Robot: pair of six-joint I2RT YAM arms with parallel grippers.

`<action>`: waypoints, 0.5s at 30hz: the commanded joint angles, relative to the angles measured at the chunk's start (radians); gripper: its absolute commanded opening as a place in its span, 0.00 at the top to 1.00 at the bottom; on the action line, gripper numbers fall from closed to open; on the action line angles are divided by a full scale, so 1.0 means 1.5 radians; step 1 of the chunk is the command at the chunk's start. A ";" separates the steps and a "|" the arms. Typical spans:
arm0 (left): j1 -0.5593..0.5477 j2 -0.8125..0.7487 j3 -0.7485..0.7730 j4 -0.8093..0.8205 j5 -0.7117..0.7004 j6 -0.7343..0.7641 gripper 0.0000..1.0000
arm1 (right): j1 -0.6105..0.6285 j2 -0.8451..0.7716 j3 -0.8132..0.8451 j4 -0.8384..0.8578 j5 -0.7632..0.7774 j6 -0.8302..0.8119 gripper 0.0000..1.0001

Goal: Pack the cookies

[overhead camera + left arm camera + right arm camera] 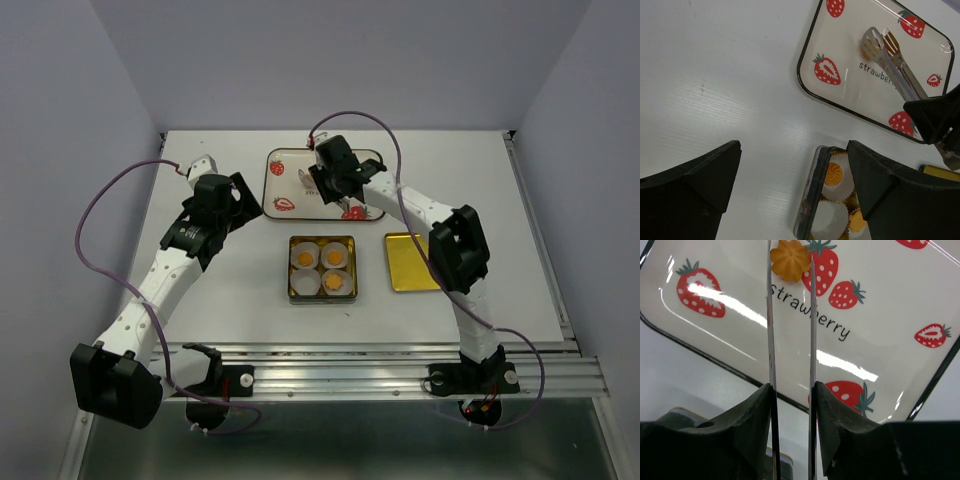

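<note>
Grabbing the last cookie (790,260) looks like the job right now. It is on the strawberry tray (880,305), which lies behind the tin (292,270). The right gripper (792,390) is squeezed tight on a pair of metal tongs (770,340), and the two thin arms of the tongs reach out with the cookie between them near the tips.

Three cookies (335,257) sit in paper cups inside the tin already. One white cup (307,283), at the near left of the tin, has nothing in it. So I think the next move is to pinch the cookie gently, carry it back to the tin and drop it in that cup. Squeeze too hard and it might crumble.

The left gripper (794,150) hangs off to the left of the tin, fingers spread wide, holding nothing. A gold lid (410,262) lies just right of the tin.

The tong tips are cut off at the top of the right wrist view, so I cannot tell if they touch the cookie, or if it is lifted. From above, the arm hides it.
</note>
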 commanded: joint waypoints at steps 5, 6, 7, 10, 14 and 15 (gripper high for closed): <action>-0.004 -0.005 0.002 0.024 0.021 0.004 0.01 | -0.004 -0.186 -0.112 0.073 -0.045 0.007 0.63; -0.004 -0.005 0.001 0.024 0.022 0.004 0.01 | -0.004 -0.197 -0.123 0.075 -0.052 0.009 0.63; -0.004 -0.006 0.000 0.025 0.023 0.004 0.01 | -0.004 -0.225 -0.155 0.078 -0.063 0.012 0.63; -0.004 -0.010 -0.003 0.025 0.024 0.004 0.01 | -0.004 -0.270 -0.219 0.089 -0.083 0.024 0.64; -0.005 -0.015 -0.003 0.025 0.026 0.004 0.01 | 0.027 -0.380 -0.309 0.091 -0.092 0.036 0.63; -0.005 -0.015 -0.003 0.025 0.026 0.004 0.01 | 0.035 -0.401 -0.330 0.091 -0.092 0.039 0.64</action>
